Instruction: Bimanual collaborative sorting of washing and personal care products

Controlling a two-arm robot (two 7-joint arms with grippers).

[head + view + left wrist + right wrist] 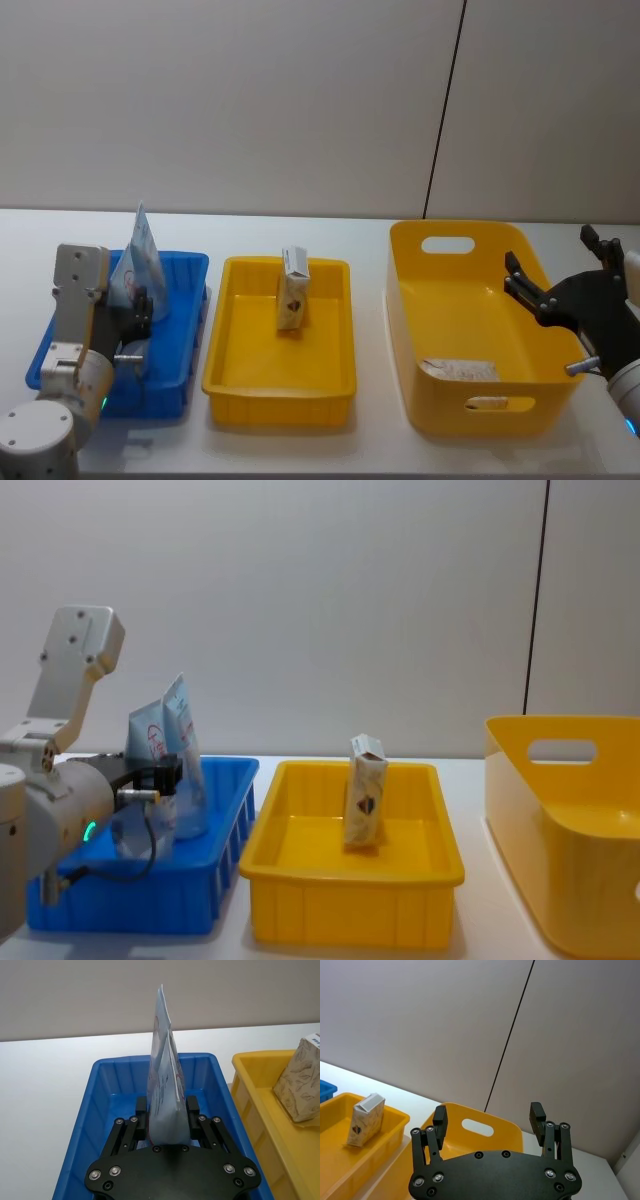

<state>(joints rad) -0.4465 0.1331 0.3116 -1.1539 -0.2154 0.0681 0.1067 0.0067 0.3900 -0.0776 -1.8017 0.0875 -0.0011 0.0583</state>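
Far left, left gripper (167, 1110) closes around squeeze tubes (162, 1075) in the blue bin (107, 1090), not yet clamped; paper packet (292, 295) looks sorted; right gripper (489, 1115) gapes empty.

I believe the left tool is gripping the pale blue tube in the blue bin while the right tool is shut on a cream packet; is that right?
Not quite. The right wrist view shows the right tool open and empty, by the deep yellow basket. And the left tool is still closing on the pale blue tube in the blue bin.
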